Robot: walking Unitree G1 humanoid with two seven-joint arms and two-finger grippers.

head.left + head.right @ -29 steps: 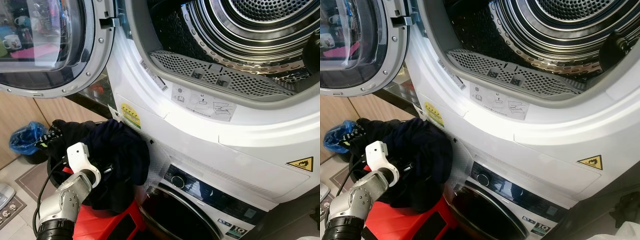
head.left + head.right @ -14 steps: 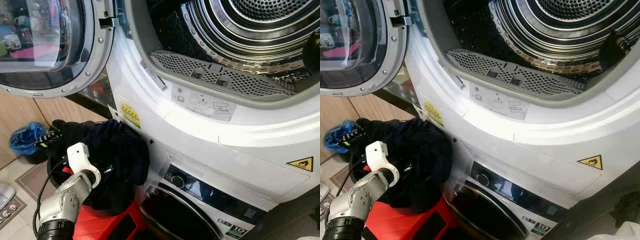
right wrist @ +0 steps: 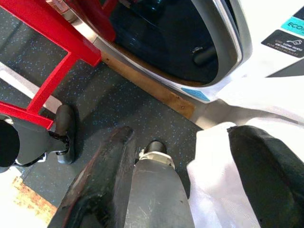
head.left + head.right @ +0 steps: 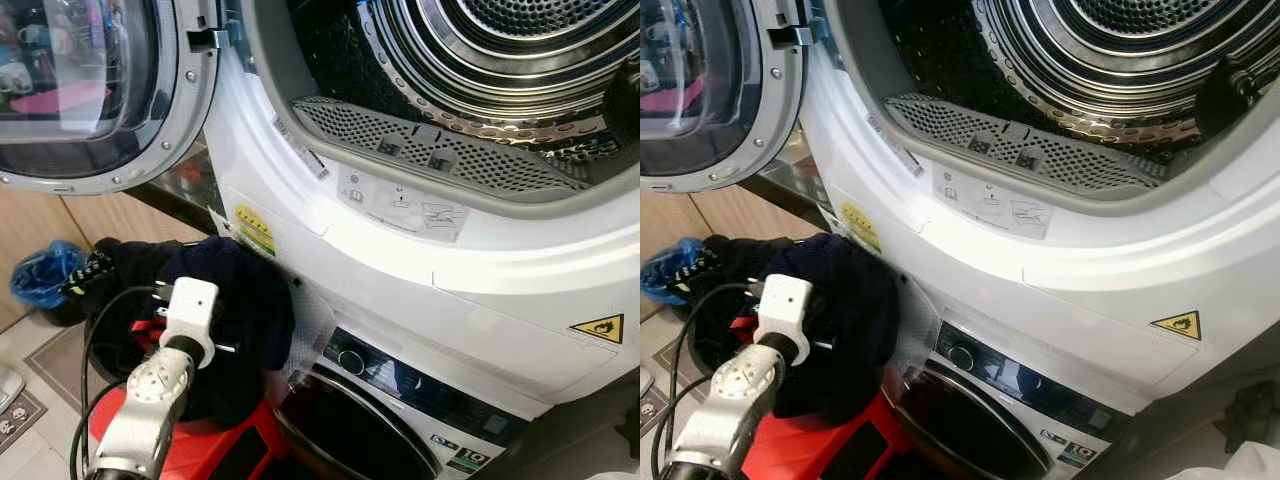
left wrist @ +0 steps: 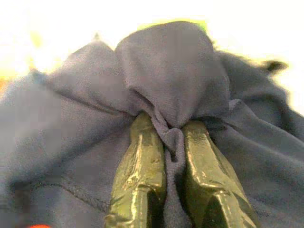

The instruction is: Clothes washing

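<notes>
Your left gripper (image 5: 173,142) is clamped on the navy garment (image 4: 235,300) at far left (drum (image 4: 470,70) looks empty); loading remains. Right gripper (image 3: 185,175) hangs spread.

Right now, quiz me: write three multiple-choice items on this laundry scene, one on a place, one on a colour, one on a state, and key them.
1. Where does the dark blue garment sit?
A. Inside the upper drum
B. On a pile left of the machines, below the open door
C. On the floor by the lower machine's door

2. What colour is the stool under the laundry pile?
A. Red
B. Green
C. White

3. How is the left gripper?
A. Wide open, away from any cloth
B. Shut on nothing
C. Shut on a fold of the garment

Key: B, the head views show it heaped beside the machines under the round door; A, red shows below the pile; C, the left wrist view shows cloth pinched between both fingers.
</notes>
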